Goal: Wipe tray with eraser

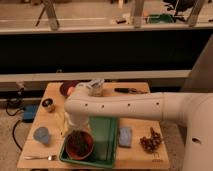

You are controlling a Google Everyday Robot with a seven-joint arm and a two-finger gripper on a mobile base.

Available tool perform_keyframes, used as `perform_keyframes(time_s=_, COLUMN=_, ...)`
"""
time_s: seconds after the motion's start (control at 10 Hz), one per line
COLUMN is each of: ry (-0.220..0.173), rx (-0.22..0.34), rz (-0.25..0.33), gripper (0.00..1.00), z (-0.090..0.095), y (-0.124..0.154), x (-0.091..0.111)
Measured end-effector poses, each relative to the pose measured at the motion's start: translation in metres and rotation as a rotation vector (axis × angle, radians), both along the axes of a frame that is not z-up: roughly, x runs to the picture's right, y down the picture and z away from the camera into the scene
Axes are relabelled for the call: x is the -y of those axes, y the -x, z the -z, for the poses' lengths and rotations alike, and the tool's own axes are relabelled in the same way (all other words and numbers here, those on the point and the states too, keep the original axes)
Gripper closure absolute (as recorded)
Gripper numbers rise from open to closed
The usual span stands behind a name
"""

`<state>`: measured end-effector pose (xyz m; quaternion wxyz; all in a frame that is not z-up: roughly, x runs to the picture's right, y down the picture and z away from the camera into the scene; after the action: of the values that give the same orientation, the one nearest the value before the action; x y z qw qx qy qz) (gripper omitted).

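Hand [80,129], grip impossible to tell, hangs over the green, raised-rim tray [106,136] above the orange bowl [79,145].

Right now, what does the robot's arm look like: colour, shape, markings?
The arm is a thick white tube with a rounded elbow and a row of dark dots along its side. The gripper, over the tray's left end, is mostly hidden.

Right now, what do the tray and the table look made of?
The tray looks like smooth green plastic: even colour, moulded raised rim. The table seems pale matte wood, though grain is unclear. The gripper is over the tray's left end, above the bowl.
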<state>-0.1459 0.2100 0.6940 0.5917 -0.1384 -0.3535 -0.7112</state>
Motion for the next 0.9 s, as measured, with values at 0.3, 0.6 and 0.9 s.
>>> perform_keyframes(time_s=0.3, ry=-0.001, rx=0.019, rz=0.033, gripper=0.26, z=-0.012, y=0.006, x=-0.011)
perform_keyframes(time_s=0.6, ry=0.015, rx=0.031, rz=0.048, gripper=0.26, z=-0.029, y=0.008, x=-0.024)
perform_keyframes(time_s=0.9, ry=0.029, rx=0.032, rz=0.049, gripper=0.26, z=-0.041, y=0.008, x=-0.030)
